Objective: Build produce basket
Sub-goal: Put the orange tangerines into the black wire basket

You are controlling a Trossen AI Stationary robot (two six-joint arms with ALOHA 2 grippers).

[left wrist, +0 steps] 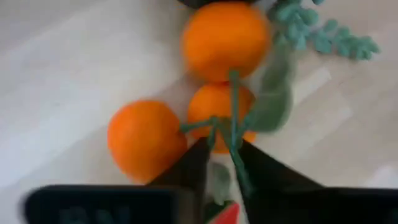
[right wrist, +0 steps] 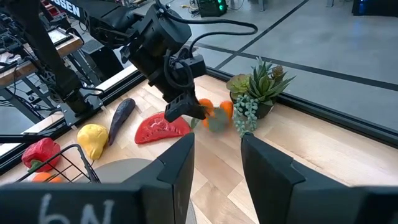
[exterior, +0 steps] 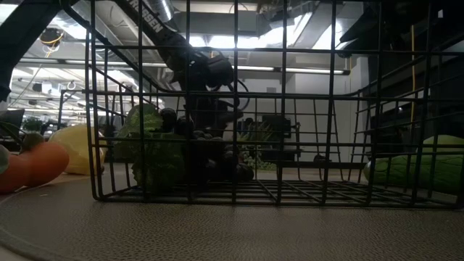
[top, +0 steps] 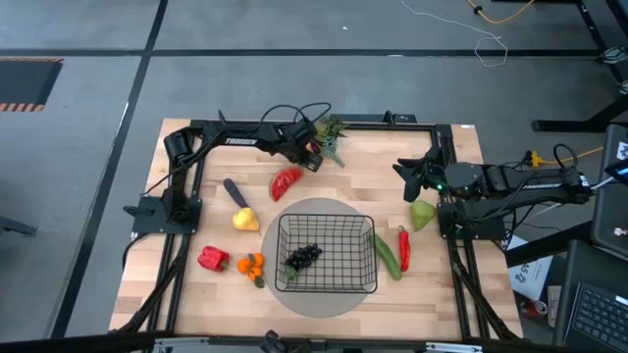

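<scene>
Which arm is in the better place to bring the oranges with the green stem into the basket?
Left. Its hand is already at the oranges, fingers pinching the green stem. The right hand waits open by the green pear.

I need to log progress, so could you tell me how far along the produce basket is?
Done: only the dark grapes and a leafy green vegetable lie in the basket. In hand: the left gripper is shut on the stem of an orange cluster at the table's far edge. Left: watermelon slice, eggplant, yellow fruit, red pepper, cucumber, chili and pear. The right gripper waits open.
</scene>
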